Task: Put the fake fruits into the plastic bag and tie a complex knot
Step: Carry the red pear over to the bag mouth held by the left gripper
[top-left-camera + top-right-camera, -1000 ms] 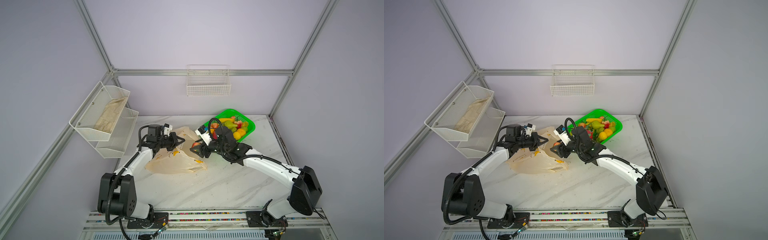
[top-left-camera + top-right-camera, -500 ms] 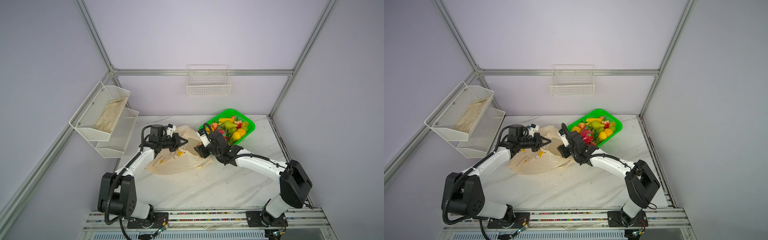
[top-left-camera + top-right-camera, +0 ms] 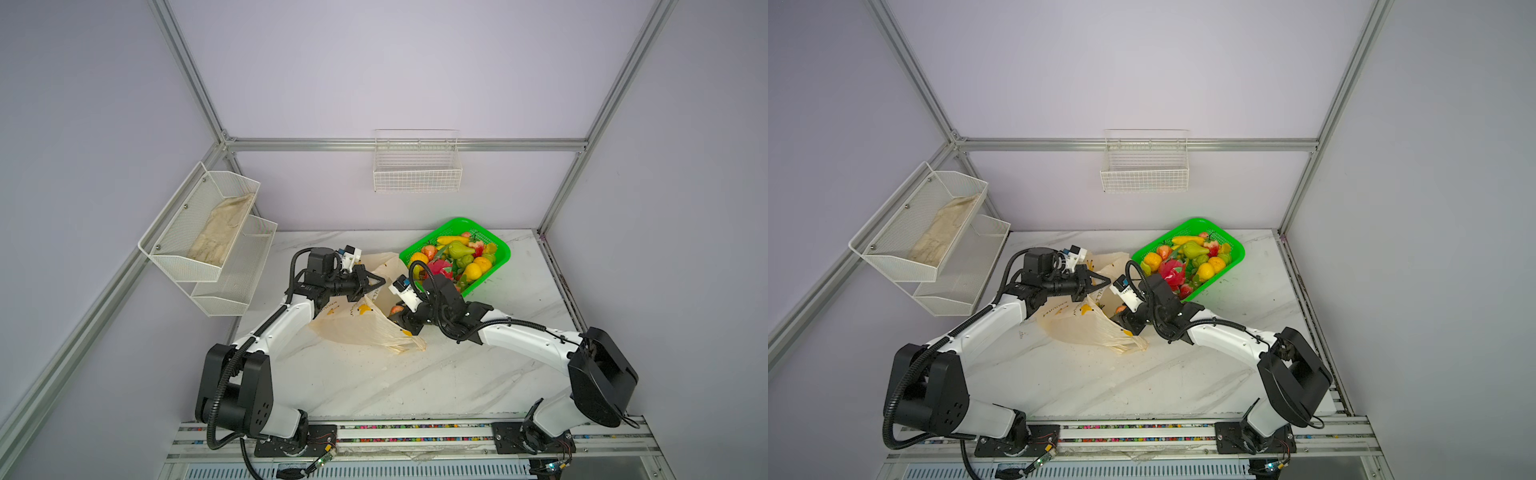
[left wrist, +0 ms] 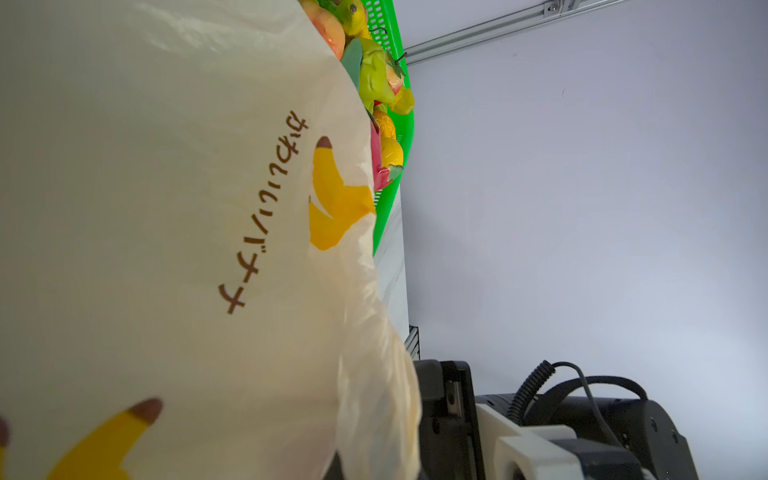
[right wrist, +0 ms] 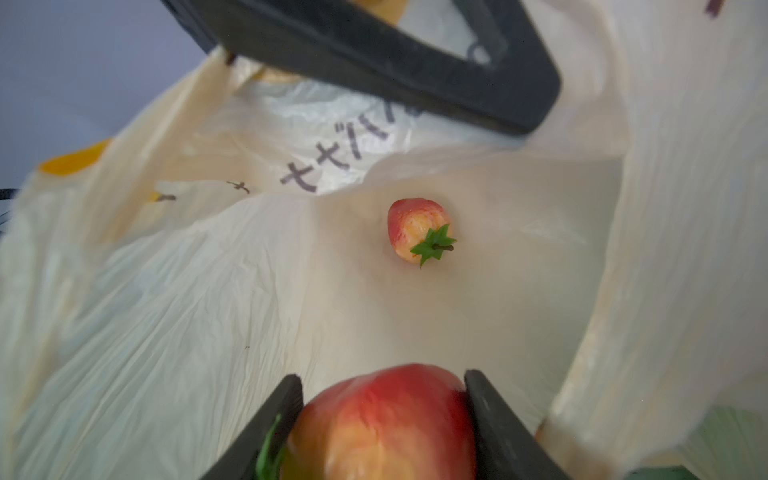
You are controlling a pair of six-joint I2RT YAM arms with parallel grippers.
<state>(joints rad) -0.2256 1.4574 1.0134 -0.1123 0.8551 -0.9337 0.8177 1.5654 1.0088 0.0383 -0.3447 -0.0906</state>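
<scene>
The cream plastic bag [image 3: 361, 328] with banana prints lies left of centre in both top views, its mouth facing the green basket. My left gripper [image 3: 380, 283] is shut on the bag's upper edge and holds it lifted; the bag [image 4: 166, 208] hides its jaws in the left wrist view. At the bag's mouth my right gripper [image 5: 382, 380] is shut on a red-and-yellow fake fruit [image 5: 386, 424]. A small strawberry-like fruit [image 5: 417, 235] lies inside the bag [image 5: 208, 311]. Several more fake fruits [image 3: 457, 257] fill the basket.
The bright green basket [image 3: 453, 222] stands at the back right of the marble table [image 3: 415, 382], close behind my right wrist. A white two-tier mesh shelf [image 3: 208, 245] holding a pale cloth hangs at the left. A wire basket [image 3: 417, 166] hangs on the back wall.
My left gripper has carried the bag's edge to the right, widening the mouth. The right gripper has shifted forward and lower into the mouth, still holding the fruit.
</scene>
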